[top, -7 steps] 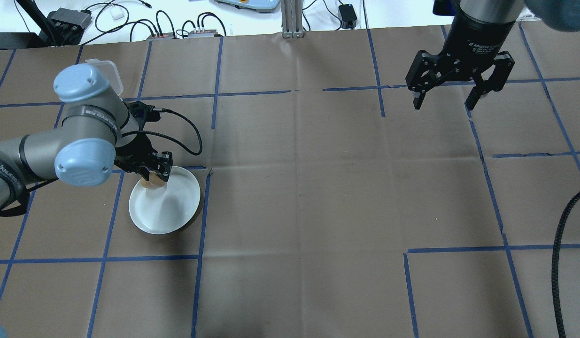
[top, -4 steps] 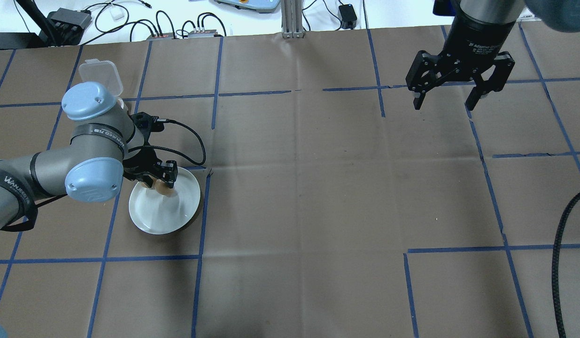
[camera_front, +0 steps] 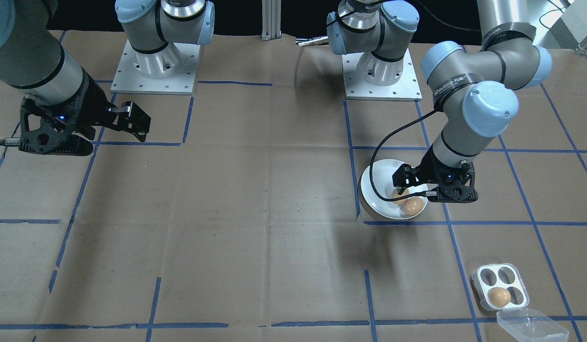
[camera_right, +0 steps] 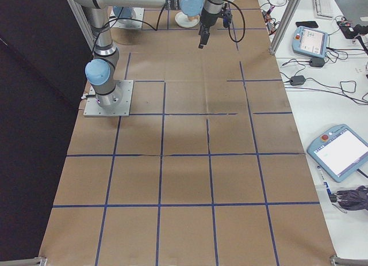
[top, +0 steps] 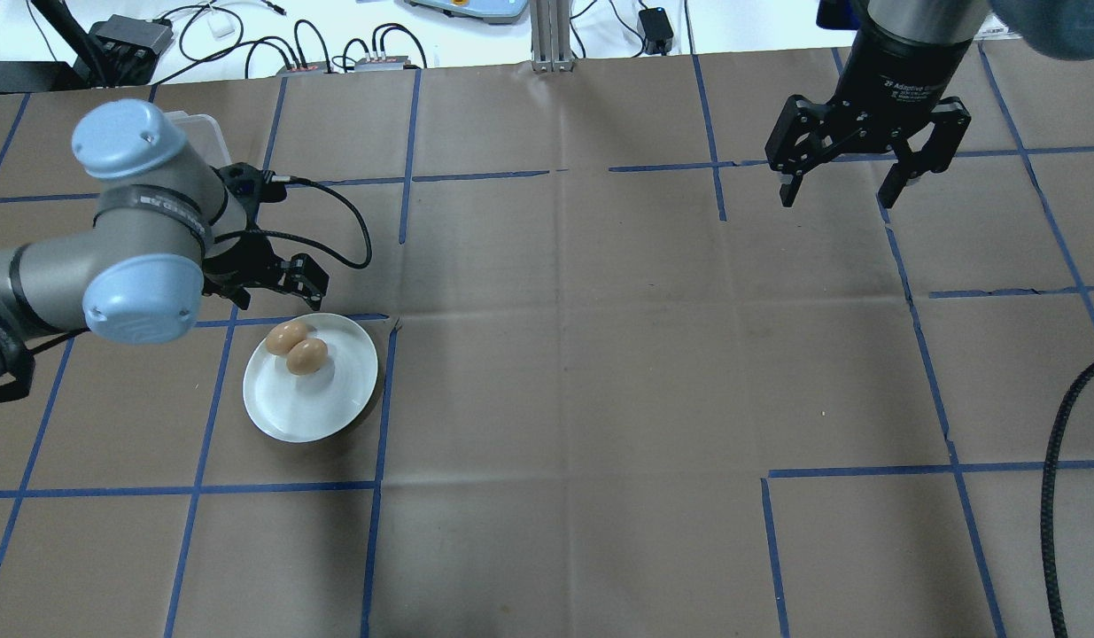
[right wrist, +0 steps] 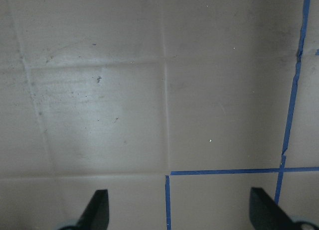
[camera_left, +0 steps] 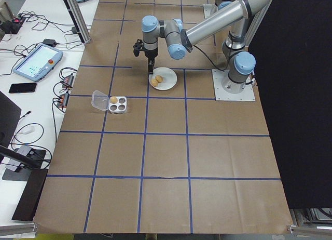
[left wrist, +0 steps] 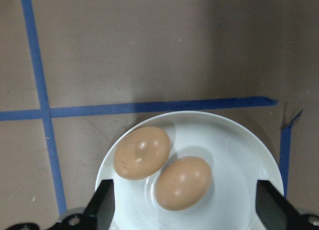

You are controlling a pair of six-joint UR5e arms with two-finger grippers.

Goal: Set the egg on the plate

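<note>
Overhead, left fingers point(left wrist: 102, 206) wide, empty.

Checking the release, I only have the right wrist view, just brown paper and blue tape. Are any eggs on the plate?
Observer: Yes, two brown eggs lie side by side on the white plate.
Operator: Left pincer let go?
Observer: The left pincer is open and empty, above the plate's far rim; its fingers stand wide of both eggs in the left wrist view.
Operator: Any eggs left to move?
Observer: One egg sits in the clear four-hole tray, the other three holes empty, lid open.
Operator: And my arm?
Observer: The right pincer hangs open over bare paper, far from the plate.
</note>
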